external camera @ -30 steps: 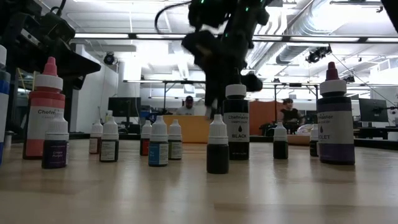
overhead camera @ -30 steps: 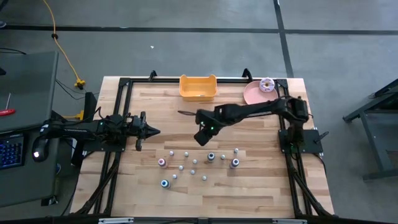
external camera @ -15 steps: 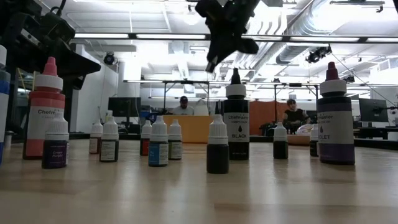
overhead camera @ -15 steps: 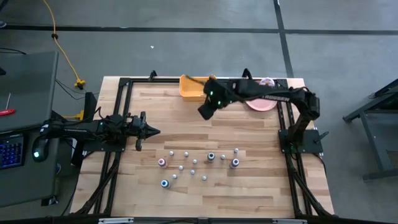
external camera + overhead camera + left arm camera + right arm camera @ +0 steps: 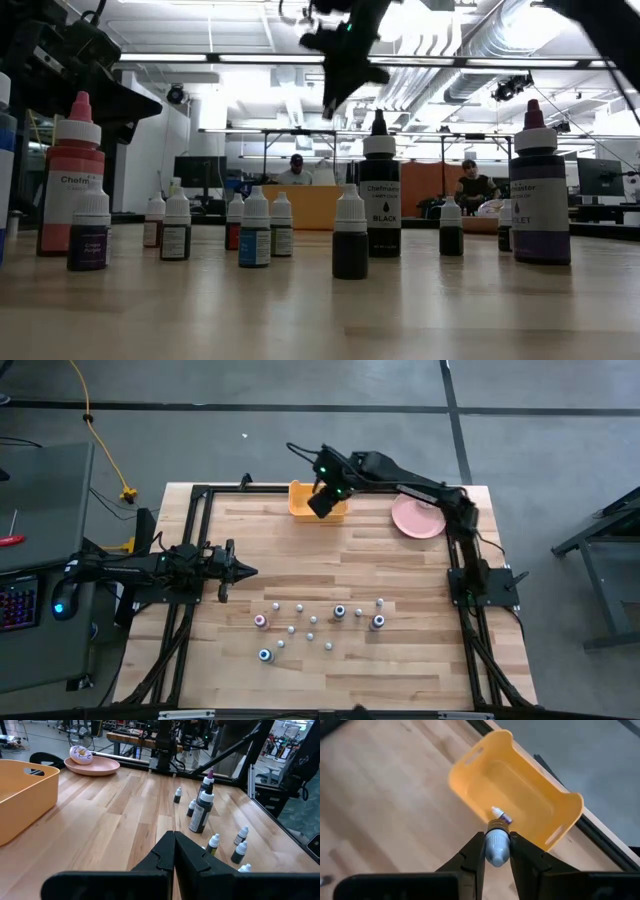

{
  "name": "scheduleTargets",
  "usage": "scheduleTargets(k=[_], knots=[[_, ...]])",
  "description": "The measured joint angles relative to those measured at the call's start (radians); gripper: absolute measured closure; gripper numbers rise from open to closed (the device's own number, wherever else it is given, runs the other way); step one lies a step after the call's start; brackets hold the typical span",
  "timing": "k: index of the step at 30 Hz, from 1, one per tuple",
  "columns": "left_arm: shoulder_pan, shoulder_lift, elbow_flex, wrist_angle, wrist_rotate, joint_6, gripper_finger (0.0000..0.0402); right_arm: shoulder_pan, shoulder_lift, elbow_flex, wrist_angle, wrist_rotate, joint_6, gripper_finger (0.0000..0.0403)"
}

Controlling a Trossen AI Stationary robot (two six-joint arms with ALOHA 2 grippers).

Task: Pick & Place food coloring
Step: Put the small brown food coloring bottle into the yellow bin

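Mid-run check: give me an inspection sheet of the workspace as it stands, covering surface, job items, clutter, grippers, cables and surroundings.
Surface: wooden table inside a black frame, no spills seen.
Job's things: food coloring bottles standing in a loose cluster on the table's near half; yellow bin at the far edge, with one small bottle already inside.
Clutter: pink plate with a donut at the far right corner.
Grippers: right gripper above the yellow bin, shut on a white-capped bottle; left gripper shut, empty, waiting at the table's left side.
Cables: yellow cable on the floor left of the table.
Surroundings: two people seated at desks beyond the table; keyboard at the left.
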Motion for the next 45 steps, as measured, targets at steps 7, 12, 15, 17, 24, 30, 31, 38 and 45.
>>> scheduleTargets(k=[7, 12, 15, 17, 24, 30, 31, 38, 45], knots=[[0.0, 0.0, 0.0, 0.0, 0.0, 0.0, 0.0401, -0.057, 0.18, 0.087, 0.0, -0.072, -0.014, 0.0336], [0.0, 0.0, 0.0, 0.0, 0.0, 0.0, 0.0401, -0.082, 0.26, 0.078, -0.004, -0.096, -0.013, 0.0332], [0.0, 0.0, 0.0, 0.0, 0.0, 0.0, 0.0401, -0.098, 0.295, 0.077, -0.011, -0.097, -0.012, 0.0335], [0.0, 0.0, 0.0, 0.0, 0.0, 0.0, 0.0401, -0.107, 0.305, 0.077, -0.01, -0.096, -0.011, 0.0336], [0.0, 0.0, 0.0, 0.0, 0.0, 0.0, 0.0401, -0.139, 0.311, 0.065, -0.016, -0.097, 0.009, 0.0329], [0.0, 0.0, 0.0, 0.0, 0.0, 0.0, 0.0401, -0.162, 0.323, 0.063, -0.055, -0.109, 0.009, 0.0332], [0.0, 0.0, 0.0, 0.0, 0.0, 0.0, 0.0401, -0.165, 0.323, 0.063, -0.051, -0.114, 0.009, 0.0332], [0.0, 0.0, 0.0, 0.0, -0.002, 0.0, 0.0401, -0.171, 0.327, 0.064, -0.022, -0.164, 0.013, 0.033], [0.0, 0.0, 0.0, 0.0, -0.003, 0.0, 0.0401, -0.166, 0.353, 0.064, -0.022, -0.209, 0.018, 0.0331]])
